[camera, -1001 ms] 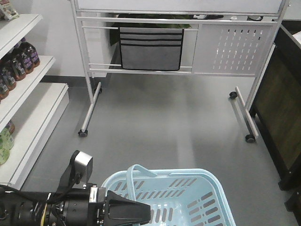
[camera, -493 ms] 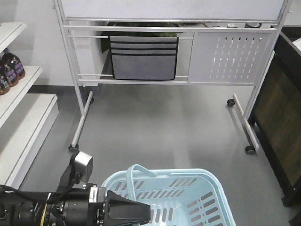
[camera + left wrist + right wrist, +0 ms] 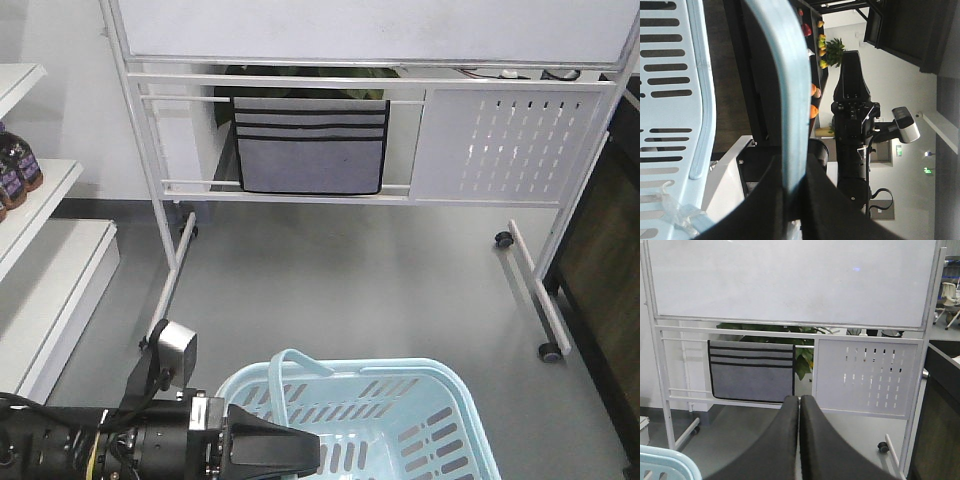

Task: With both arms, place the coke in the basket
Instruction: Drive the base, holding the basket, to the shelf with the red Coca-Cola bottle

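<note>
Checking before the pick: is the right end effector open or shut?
Shut. The right end effector has both fingers pressed together, with nothing between them.

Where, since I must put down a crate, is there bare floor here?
The grey floor between the wheeled legs of the whiteboard stand and the basket is bare. Crowded: bottom left, where the left pincer clamps the basket handle, and the shelf along the left.

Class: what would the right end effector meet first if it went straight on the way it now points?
The right end effector would probably meet the whiteboard stand, near its grey pocket organiser; depth is unclear.
</note>
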Controlling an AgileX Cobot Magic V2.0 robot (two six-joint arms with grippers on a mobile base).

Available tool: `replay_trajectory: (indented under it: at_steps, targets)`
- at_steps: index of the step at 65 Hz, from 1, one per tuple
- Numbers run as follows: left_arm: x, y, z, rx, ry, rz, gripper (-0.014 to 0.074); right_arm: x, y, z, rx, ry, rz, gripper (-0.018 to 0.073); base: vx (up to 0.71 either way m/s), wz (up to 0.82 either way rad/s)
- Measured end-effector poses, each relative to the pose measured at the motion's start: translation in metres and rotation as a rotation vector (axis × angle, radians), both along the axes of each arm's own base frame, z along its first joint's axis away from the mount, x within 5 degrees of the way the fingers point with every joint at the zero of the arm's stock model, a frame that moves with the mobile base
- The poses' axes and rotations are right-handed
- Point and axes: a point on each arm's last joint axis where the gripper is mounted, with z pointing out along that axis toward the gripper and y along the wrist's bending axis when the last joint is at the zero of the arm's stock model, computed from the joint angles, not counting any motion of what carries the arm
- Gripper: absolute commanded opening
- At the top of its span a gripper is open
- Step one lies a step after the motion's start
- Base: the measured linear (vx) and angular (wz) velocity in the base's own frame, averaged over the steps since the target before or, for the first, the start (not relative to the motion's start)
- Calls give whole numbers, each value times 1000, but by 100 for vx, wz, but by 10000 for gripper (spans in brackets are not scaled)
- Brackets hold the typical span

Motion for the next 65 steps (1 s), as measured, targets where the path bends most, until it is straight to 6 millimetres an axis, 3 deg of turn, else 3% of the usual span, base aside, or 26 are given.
replay_trajectory:
  at_steps: [65]
  targets:
    - [0,0,0,0,0,0,-8,0,0,0,0,0,0,-5,22,13]
